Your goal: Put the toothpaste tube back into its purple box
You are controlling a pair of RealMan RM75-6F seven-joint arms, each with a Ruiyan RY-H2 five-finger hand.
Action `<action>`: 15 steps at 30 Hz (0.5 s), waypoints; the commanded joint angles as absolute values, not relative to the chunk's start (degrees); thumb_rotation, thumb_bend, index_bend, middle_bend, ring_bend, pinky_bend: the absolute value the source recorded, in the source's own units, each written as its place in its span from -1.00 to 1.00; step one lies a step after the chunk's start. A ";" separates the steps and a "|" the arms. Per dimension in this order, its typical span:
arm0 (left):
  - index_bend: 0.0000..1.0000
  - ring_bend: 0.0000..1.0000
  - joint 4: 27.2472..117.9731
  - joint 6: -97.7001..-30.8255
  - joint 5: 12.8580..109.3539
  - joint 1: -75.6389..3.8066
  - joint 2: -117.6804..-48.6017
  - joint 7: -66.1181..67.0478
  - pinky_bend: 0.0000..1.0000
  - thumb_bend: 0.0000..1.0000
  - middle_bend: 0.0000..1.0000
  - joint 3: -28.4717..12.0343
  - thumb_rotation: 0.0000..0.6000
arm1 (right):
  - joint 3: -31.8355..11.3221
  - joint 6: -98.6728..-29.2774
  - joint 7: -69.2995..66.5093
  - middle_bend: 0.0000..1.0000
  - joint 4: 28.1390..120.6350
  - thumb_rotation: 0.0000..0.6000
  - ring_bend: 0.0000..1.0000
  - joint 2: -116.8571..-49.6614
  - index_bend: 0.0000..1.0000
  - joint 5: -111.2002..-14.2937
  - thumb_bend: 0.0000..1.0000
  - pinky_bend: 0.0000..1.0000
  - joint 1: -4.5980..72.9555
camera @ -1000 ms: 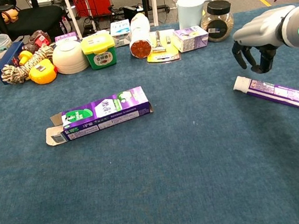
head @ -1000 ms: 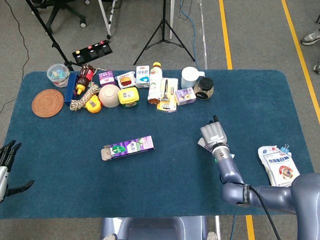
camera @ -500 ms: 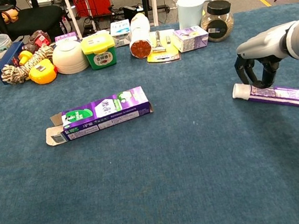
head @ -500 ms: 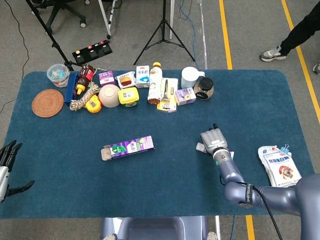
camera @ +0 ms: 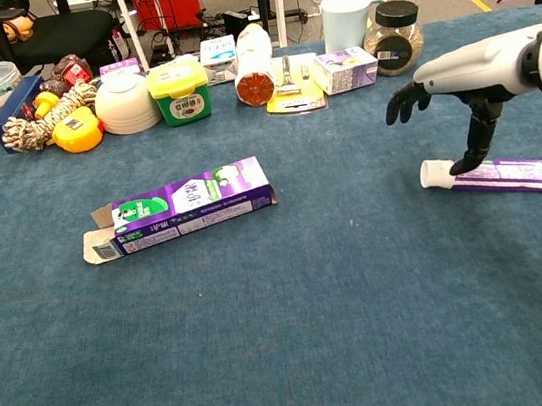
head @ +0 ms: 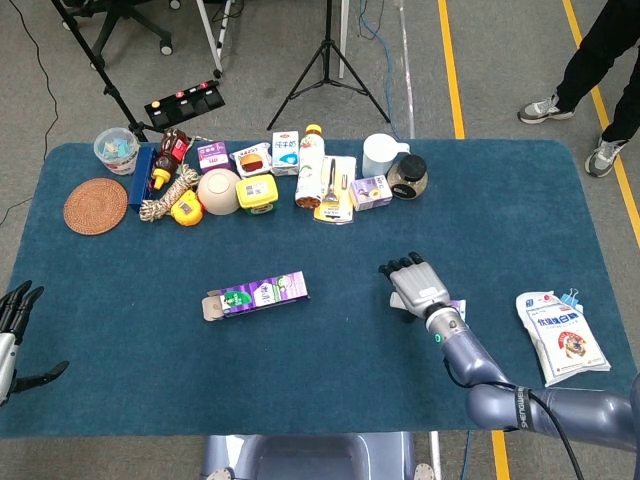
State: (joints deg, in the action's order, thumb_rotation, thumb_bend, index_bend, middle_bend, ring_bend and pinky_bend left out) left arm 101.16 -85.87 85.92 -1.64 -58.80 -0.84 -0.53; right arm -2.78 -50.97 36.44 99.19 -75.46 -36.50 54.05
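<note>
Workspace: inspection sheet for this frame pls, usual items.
Surface: blue cloth table; bare in the near half.
Job's things: purple box lies flat at centre, end flap open toward the robot's left. Toothpaste tube lies flat on the robot's right, cap pointing toward the box, not inserted.
Clutter: back row includes woven coaster, bowl, white pitcher, dark-lidded jar; snack pouch at the right edge.
Hands: right hand above the tube's cap end, fingers spread, one finger reaching down to the tube; no grip. Left hand at the left edge, holding nothing.
Cables: cables on the floor behind the table.
Surroundings: tripod, office chair, a person's legs at top right.
</note>
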 commanded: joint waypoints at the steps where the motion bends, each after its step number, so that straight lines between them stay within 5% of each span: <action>1: -1.00 -1.00 101.17 -85.88 86.00 -1.62 -58.80 -0.79 -0.72 -0.93 -1.00 -0.48 1.00 | -2.11 -51.78 32.44 -0.70 99.27 1.00 -0.74 -75.28 -0.72 -41.62 -0.57 -0.87 51.07; 15: -1.00 -1.00 101.29 -85.69 85.71 -1.63 -58.70 -0.84 -0.72 -0.93 -1.00 -0.52 1.00 | -1.48 -53.48 25.26 -0.58 92.62 1.00 -0.66 -78.38 -0.61 -46.04 -0.61 -0.84 45.75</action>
